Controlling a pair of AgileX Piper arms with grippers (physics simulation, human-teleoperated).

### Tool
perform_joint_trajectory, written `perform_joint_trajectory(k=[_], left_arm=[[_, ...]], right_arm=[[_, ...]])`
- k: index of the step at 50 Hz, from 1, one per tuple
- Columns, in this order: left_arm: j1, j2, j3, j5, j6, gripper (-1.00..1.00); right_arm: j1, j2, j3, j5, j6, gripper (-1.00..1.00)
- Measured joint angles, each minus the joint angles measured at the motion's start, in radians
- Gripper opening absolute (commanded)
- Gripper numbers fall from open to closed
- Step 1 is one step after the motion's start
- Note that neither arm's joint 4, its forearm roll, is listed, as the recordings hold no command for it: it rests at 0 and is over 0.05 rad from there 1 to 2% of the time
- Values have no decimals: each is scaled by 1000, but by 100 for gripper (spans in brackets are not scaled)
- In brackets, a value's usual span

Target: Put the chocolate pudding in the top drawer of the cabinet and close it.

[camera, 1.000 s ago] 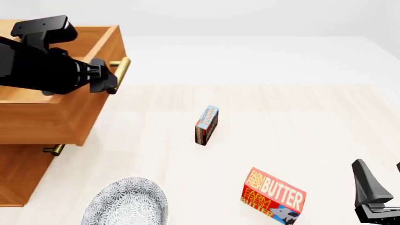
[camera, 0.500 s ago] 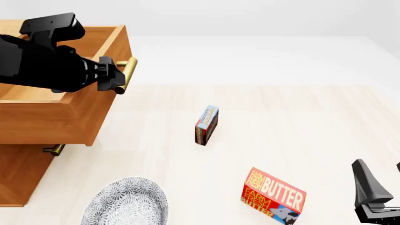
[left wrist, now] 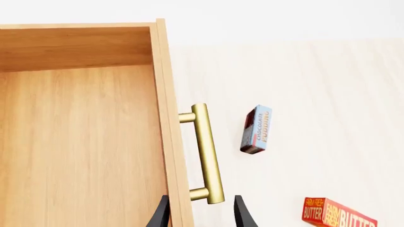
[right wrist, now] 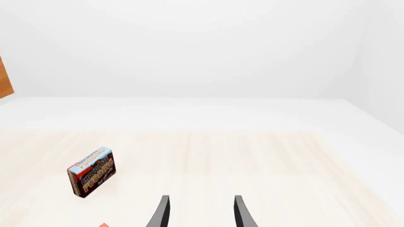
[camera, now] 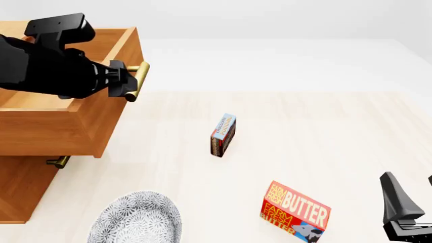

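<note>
The chocolate pudding [camera: 223,135], a small light blue and brown box, stands on edge mid-table; it also shows in the left wrist view [left wrist: 256,129] and the right wrist view [right wrist: 92,172]. The top drawer [camera: 68,126] of the cabinet [camera: 20,187] is pulled out, and its inside [left wrist: 82,142] looks empty. My left gripper [camera: 128,83] is at the drawer's brass handle [camera: 138,78], its fingers spread either side of the handle's near end [left wrist: 207,194], with the drawer front also between them. My right gripper [camera: 413,195] is open and empty, low at the front right, far from the pudding.
A red Farm Fresh Butter box [camera: 295,211] lies at the front, right of centre. A grey patterned plate [camera: 135,220] sits at the front left by the cabinet. The lower drawer's brass handle [camera: 59,162] pokes out under the open drawer.
The top drawer has slid further out, to the right, with my left gripper at its handle; most of that came in the first half second. The right arm and the boxes have not moved.
</note>
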Motion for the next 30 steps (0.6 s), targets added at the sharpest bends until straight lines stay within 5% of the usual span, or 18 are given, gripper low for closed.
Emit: perform_joint_trajectory(k=[30], left_arm=[[-12, -3, 4, -3, -7, 100]], right_arm=[[0, 0, 0, 0, 0, 100]])
